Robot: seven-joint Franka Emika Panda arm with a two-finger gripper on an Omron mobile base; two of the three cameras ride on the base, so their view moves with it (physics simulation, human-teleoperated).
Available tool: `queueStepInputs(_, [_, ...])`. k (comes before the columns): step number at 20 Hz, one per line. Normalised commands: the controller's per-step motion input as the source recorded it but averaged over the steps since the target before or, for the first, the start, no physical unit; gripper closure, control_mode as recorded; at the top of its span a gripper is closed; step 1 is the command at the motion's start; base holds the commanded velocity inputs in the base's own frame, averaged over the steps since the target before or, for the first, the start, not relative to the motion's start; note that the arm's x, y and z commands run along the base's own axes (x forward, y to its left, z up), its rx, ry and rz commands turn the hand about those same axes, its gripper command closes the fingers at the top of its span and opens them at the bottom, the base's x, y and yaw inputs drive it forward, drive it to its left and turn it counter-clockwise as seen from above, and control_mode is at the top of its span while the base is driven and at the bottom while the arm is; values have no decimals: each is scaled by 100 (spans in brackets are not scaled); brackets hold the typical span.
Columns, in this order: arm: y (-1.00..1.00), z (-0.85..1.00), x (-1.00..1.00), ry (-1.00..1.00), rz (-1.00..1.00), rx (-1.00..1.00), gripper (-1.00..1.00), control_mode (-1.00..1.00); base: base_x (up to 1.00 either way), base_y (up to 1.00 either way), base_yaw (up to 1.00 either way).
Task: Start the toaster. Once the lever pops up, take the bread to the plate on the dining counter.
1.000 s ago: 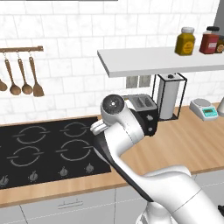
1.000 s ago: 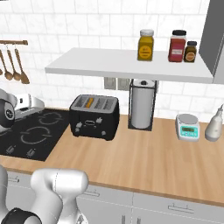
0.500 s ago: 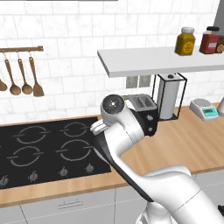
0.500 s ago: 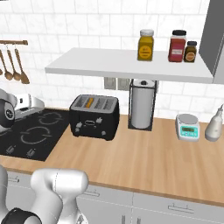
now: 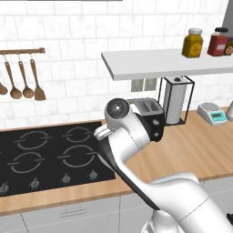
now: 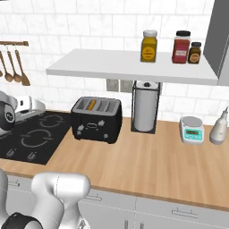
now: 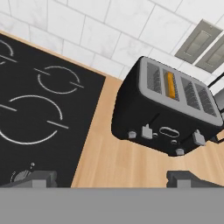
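hand (image 7: 109, 178): wide open, holding nothing; its two dark tips stand far apart above the wooden surface (image 7: 113, 159), in front of the toaster and clear of it
toaster (image 7: 168, 107): black box with a silvery slotted top, on the surface just beside the hob, its knobbed long face toward the hand
bread (image 7: 170, 85): golden-brown edge showing in one toaster slot, sunk inside
toaster front: two grey levers and small knobs along the lower face; nothing between them and the hand
hob (image 7: 39, 105): black, set into the surface on the toaster's far side from the paper towel roll
paper towel roll (image 6: 146, 105): upright in a dark wire stand, just beside the toaster
shelf (image 6: 134, 66): white, on the wall above the toaster; holds a yellow jar (image 6: 149, 45), a red jar (image 6: 181, 46) and a small dark jar (image 6: 194, 52) in a row
kitchen scale (image 6: 192, 129): on the surface beyond the paper towel roll from the toaster
wall outlets (image 7: 199, 43): on the tiles behind the toaster
wooden spoons (image 5: 22, 79): hanging from a rail on the wall above the hob, well apart from the toaster
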Motion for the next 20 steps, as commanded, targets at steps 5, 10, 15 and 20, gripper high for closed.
queueStepInputs(5, [0,0,0,0,0,0,-100,-100,0,0,0])
queueStepInputs(10, [0,0,0,0,0,0,-100,-100,0,0,0])
queueStepInputs(15, [0,0,0,0,0,0,-100,-100,0,0,0])
queueStepInputs(20, [0,0,0,0,0,0,-100,-100,0,0,0])
